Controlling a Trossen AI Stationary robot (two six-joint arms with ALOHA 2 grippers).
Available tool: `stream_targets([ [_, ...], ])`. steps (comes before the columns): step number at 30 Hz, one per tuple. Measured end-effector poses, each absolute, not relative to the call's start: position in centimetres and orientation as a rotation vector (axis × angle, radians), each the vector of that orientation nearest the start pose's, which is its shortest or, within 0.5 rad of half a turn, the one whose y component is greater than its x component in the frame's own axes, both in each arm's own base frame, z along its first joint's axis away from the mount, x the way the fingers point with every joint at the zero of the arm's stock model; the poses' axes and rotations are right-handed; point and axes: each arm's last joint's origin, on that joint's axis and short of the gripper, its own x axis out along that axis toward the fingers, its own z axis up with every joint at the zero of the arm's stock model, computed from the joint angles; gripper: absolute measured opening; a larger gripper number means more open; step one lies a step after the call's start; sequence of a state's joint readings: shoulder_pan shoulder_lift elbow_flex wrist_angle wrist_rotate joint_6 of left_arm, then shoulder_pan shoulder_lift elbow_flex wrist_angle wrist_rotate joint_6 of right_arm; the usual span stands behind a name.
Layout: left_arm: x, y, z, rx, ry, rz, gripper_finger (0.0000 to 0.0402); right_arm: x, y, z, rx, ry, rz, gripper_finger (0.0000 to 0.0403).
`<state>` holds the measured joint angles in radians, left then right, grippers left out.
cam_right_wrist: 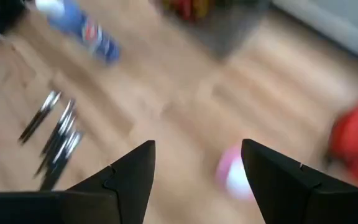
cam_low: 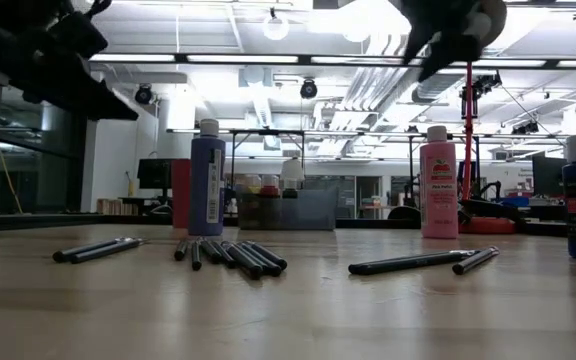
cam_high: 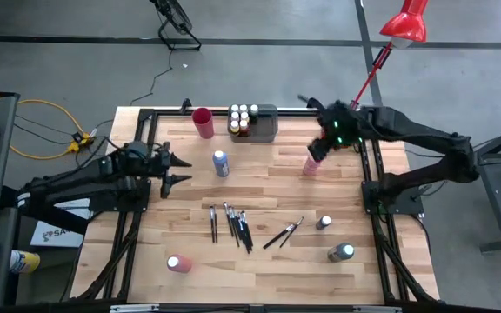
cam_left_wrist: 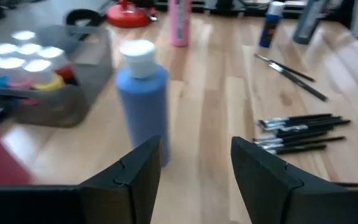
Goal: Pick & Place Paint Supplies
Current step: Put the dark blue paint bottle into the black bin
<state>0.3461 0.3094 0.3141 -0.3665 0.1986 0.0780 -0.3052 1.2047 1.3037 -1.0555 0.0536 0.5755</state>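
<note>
A blue paint bottle (cam_high: 221,163) with a pale cap stands upright on its base on the wooden table. My left gripper (cam_high: 179,171) is open just to the bottle's left, and its fingers point at the bottle (cam_left_wrist: 143,99) without touching it. A pink paint bottle (cam_high: 311,163) stands upright farther right. My right gripper (cam_high: 323,143) hovers open above it, clear of its cap (cam_right_wrist: 234,175). Thin dark paintbrushes (cam_high: 233,224) lie flat in a loose group nearer the front, with two more brushes (cam_high: 285,231) to their right.
A grey tray (cam_high: 268,129) holding several small bottles stands at the far edge, with a red cup (cam_high: 203,122) on its left. Two bottles (cam_high: 323,223), (cam_high: 340,253) stand near the front right, and a pink one (cam_high: 178,263) at the front left. A red lamp (cam_high: 404,26) rises behind the table.
</note>
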Motion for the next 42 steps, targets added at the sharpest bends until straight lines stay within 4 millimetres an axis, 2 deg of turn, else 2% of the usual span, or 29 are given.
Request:
stream_targets([
  [8, 10.8, 2.0, 18.1, -0.017, 0.328, 0.045, 0.0186, 20.3, -0.2, 34.2, 0.969, 1.039, -0.708, 0.0232],
  [11, 10.9, 1.7, 17.5, -0.017, 0.342, 0.024, 0.0186, 20.4, 1.7, 33.5, 1.068, 1.109, -0.796, 0.0232],
  [15, 10.9, 1.7, 17.5, 0.011, 0.349, 0.026, 0.0186, 21.0, 3.9, 32.5, 1.11, 1.15, -0.867, 0.0232],
  [19, 10.9, 1.8, 17.5, 0.036, 0.35, 0.042, 0.0186, 21.8, 6.5, 30.8, 1.011, 1.156, -0.926, 0.0232],
  [23, 10.9, 1.8, 17.5, 0.038, 0.351, 0.046, 0.0186, 21.8, 9.3, 29.3, 0.866, 0.991, -1.022, 0.0232],
  [26, 10.9, 1.8, 17.5, 0.038, 0.351, 0.046, 0.0186, 21.2, 11.4, 28.2, 0.828, 0.909, -1.076, 0.0232],
  [32, 10.9, 1.8, 17.5, 0.041, 0.351, 0.048, 0.0186, 19.2, 15.0, 25.7, 0.725, 0.899, -1.068, 0.0232],
  [37, 10.9, 1.8, 17.5, 0.04, 0.351, 0.048, 0.0186, 16.9, 16.3, 24.8, 0.801, 0.836, -1.154, 0.0232],
  [42, 10.9, 1.9, 17.5, 0.043, 0.353, 0.064, 0.0186, 16.7, 17.0, 23.7, 0.859, 0.842, -1.115, 0.0232],
])
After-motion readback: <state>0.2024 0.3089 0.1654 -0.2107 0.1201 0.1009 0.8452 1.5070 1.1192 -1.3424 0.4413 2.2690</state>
